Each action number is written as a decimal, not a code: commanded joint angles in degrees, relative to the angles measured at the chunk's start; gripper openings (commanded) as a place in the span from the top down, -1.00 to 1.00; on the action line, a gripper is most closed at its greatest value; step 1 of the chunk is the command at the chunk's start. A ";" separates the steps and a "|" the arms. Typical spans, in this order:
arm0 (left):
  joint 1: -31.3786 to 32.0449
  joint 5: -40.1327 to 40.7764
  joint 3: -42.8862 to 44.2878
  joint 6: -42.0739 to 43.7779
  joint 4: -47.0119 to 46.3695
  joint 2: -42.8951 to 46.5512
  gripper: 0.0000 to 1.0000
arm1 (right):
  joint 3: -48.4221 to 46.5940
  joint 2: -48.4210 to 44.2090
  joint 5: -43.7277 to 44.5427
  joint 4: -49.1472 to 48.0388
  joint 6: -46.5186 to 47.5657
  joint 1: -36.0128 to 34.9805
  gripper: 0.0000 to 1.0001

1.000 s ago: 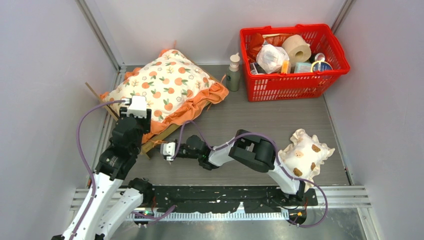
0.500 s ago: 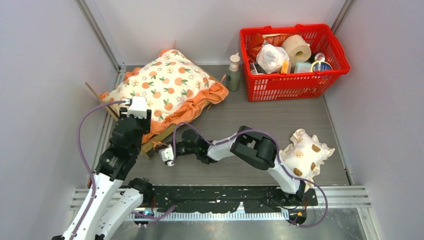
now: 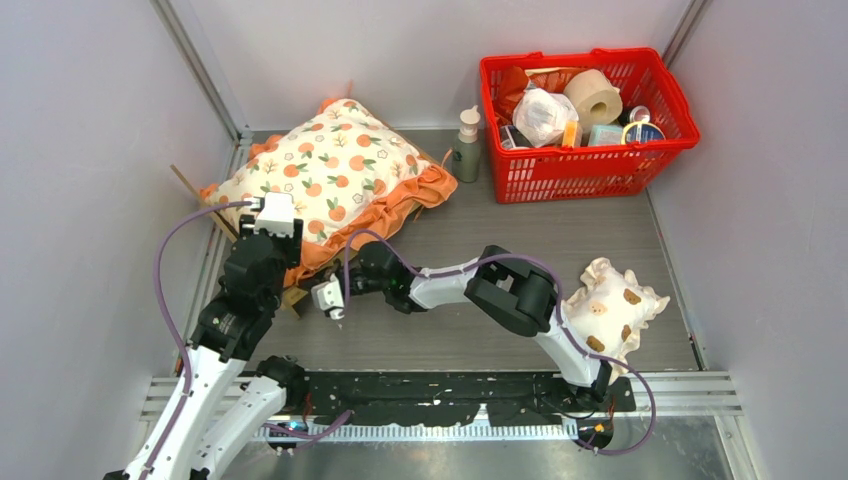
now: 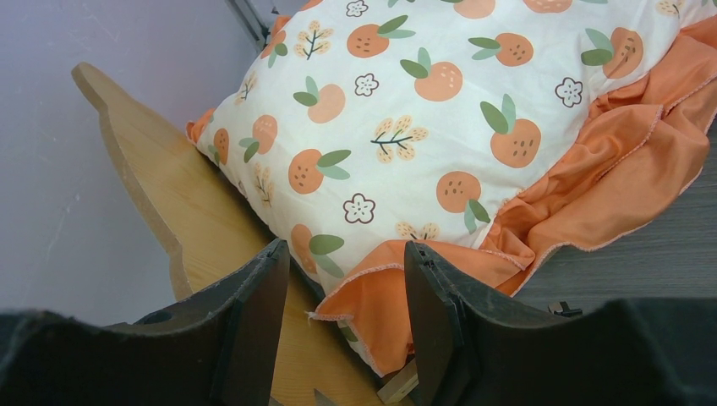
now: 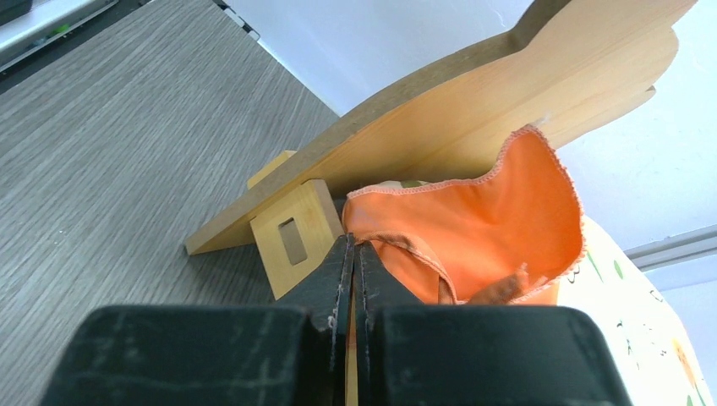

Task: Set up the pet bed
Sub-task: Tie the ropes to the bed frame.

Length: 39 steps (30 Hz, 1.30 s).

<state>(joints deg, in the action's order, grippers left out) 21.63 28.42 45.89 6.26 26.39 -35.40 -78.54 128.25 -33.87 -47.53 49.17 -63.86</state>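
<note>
The pet bed (image 3: pixel 296 292) is a light-wood frame lying under the orange-print cushion (image 3: pixel 330 170) at the left; only its edges show. The left wrist view shows its wavy headboard (image 4: pixel 161 203) beside the cushion (image 4: pixel 440 110). My left gripper (image 3: pixel 262 250) is open, its jaws (image 4: pixel 347 254) either side of the cushion's orange ruffle above the wood. My right gripper (image 3: pixel 325 295) is shut, its tips (image 5: pixel 353 245) against a small wooden block (image 5: pixel 296 237) of the frame, next to the ruffle (image 5: pixel 473 220). The bed's dark base panel is hidden.
A small cream pillow with brown spots (image 3: pixel 608 305) lies at the right, near the right arm's base. A red basket (image 3: pixel 590 170) full of items stands at the back right, with a pump bottle (image 3: pixel 467 145) to its left. Walls close in on both sides.
My right gripper has shifted slightly and turned a little, still at the bed frame's near corner. The left arm and cushion have not moved.
</note>
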 commanded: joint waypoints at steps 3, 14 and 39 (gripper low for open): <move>-0.18 0.19 -0.01 0.15 -3.01 -0.33 -0.12 | -2.37 -2.95 -1.31 -2.37 -1.85 0.65 0.89; -0.18 0.16 -0.05 0.15 -3.05 0.07 -0.12 | -0.84 -2.65 -3.08 -1.56 7.60 0.89 0.90; -0.18 0.43 -0.01 0.24 -2.84 0.22 -0.12 | 1.18 -4.32 -7.65 5.37 19.56 1.36 0.89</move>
<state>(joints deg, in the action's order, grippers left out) 21.63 28.45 45.89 6.42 26.39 -35.48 -76.79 128.22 -40.60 -38.72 67.94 -62.76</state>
